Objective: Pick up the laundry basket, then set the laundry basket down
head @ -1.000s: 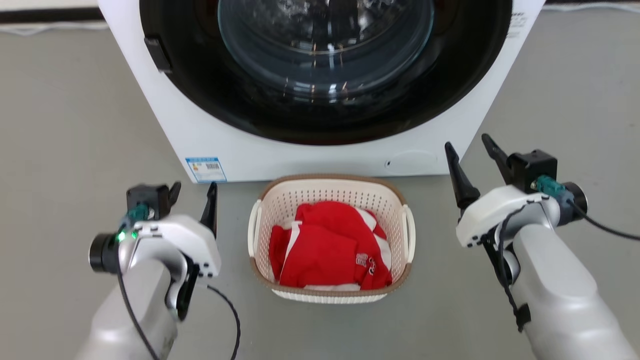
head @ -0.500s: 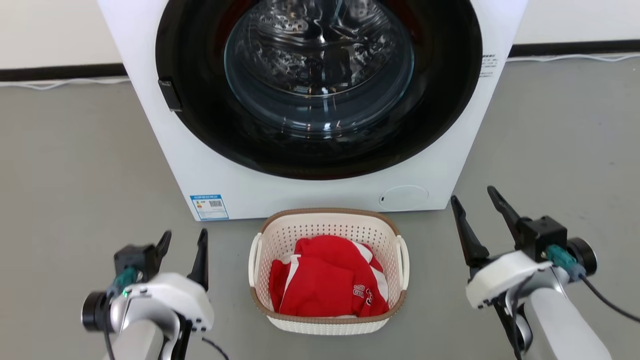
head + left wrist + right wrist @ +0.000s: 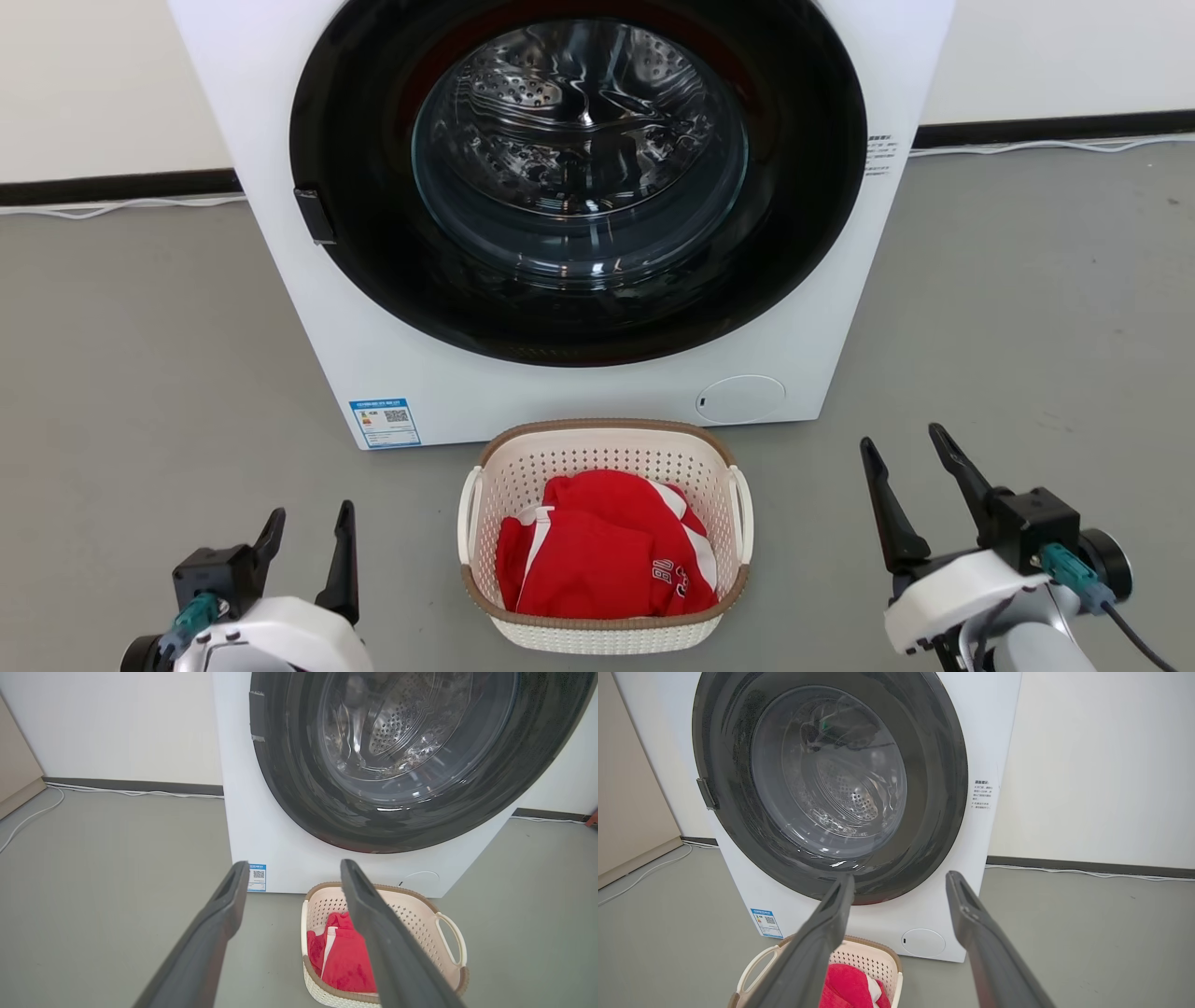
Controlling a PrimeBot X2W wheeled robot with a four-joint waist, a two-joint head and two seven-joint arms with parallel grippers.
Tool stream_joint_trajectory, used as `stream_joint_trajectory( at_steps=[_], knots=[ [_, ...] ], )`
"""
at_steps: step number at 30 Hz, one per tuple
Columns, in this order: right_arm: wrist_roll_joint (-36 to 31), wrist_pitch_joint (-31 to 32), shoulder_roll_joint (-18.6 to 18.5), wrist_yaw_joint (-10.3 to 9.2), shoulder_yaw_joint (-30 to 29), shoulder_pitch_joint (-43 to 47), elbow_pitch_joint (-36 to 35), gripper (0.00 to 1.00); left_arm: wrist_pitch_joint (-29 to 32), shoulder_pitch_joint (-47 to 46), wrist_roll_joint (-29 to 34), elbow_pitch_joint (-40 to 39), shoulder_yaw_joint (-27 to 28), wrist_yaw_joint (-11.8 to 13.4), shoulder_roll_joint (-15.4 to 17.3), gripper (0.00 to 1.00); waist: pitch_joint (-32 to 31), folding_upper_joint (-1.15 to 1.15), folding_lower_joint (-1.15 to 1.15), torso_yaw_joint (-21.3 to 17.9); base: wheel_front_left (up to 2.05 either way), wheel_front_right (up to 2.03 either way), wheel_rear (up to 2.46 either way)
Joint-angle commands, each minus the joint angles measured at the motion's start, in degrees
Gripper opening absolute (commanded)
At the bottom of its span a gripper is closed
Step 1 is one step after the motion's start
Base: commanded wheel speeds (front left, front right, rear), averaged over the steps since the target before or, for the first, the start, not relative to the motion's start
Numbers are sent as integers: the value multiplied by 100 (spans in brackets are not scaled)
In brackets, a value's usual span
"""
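The laundry basket (image 3: 607, 459) sits on the grey floor (image 3: 140, 373) just in front of the washing machine (image 3: 560, 401), with a red garment (image 3: 607, 560) bunched up inside. The left pincer (image 3: 313, 511) hangs off to its left and the right pincer (image 3: 902, 439) off to its right. Both are clear of the handles, spread wide and gripping nothing.

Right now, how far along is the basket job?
Done: nothing confirmable; the laundry basket sits on the floor before the washing machine. In hand: nothing; left gripper and right gripper are open, flanking it, clear of its handles. Left: grasp, lift, set down.
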Motion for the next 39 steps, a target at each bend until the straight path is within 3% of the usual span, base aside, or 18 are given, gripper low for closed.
stream_joint_trajectory(
  at_steps=[1, 12, 13, 23, 28, 39],
  knots=[
    [-57, -52, 6, 34, 85, -5, -211, 100, -35, -53, 41, -221, 270, 50, 127, 100, -14, 0, 0, -12, 0, 0, 0],
    [-94, -52, 24, 34, -51, 183, -293, 100, -35, 238, 86, -564, 639, 90, 34, 100, -74, 0, 0, -58, 0, 0, 0],
    [-48, 1, 24, -2, -172, 206, -101, 0, 1, 342, 46, -386, 431, 19, -59, 0, -74, 0, 0, -58, 0, 0, 0],
    [402, 152, 107, -4, -239, 402, 97, 0, 126, 475, -299, -187, 496, -45, -238, 0, -81, 0, 13, -41, 0, 0, 0],
    [761, 223, 117, -3, -253, 413, 40, 0, 206, 463, -570, -230, 549, -91, -271, 0, -66, 0, 1, -27, 0, 0, 0],
    [1471, 376, 135, 0, -299, 414, -62, 0, 370, 428, -1110, -314, 660, -183, -337, 0, -52, 0, 0, 1, 0, 0, 0]
  ],
)
